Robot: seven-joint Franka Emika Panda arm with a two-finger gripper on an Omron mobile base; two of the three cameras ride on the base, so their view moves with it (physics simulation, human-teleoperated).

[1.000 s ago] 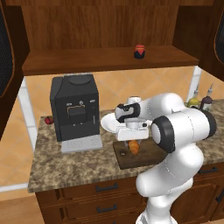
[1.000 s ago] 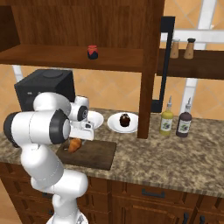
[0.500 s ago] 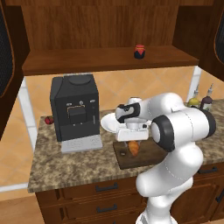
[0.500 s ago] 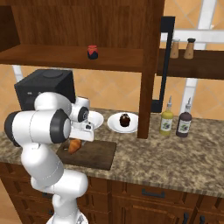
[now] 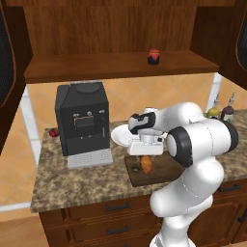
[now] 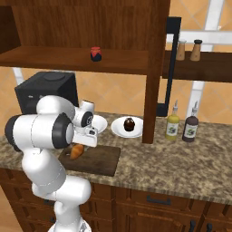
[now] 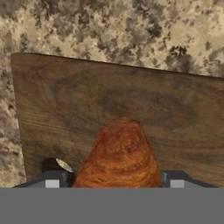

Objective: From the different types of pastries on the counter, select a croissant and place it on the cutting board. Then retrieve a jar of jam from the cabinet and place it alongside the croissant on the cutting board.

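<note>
Running along the wall, a speckled brown-beige granite tabletop sits over wooden drawers with dark handles. Above it hangs the dark reddish-brown cabinet, whose wide shelf carries the jar of jam, a small dark jar with a red lid, standing upright towards the shelf's right part in the left base view.

A black coffee machine stands at the back left of the tabletop. To the right of the arm, a white plate near the back edge holds the dark chocolate-brown pastry. Farther right, past a wooden upright, two bottles stand side by side, one yellowish and one dark. Two shakers rest on a higher side shelf.

The cutting board lies near the front edge of the tabletop, its small round hole showing at the lower left of the hand view. The croissant, golden-orange, is on or just above the board; whether it touches the wood cannot be told.

The white arm folds forward from its base, elbow bulging towards the cameras, with the wrist bent so the claw points straight down over the board. Its two fingertips stand either side of the croissant, close against its flanks, so it appears to be grasping the pastry.
</note>
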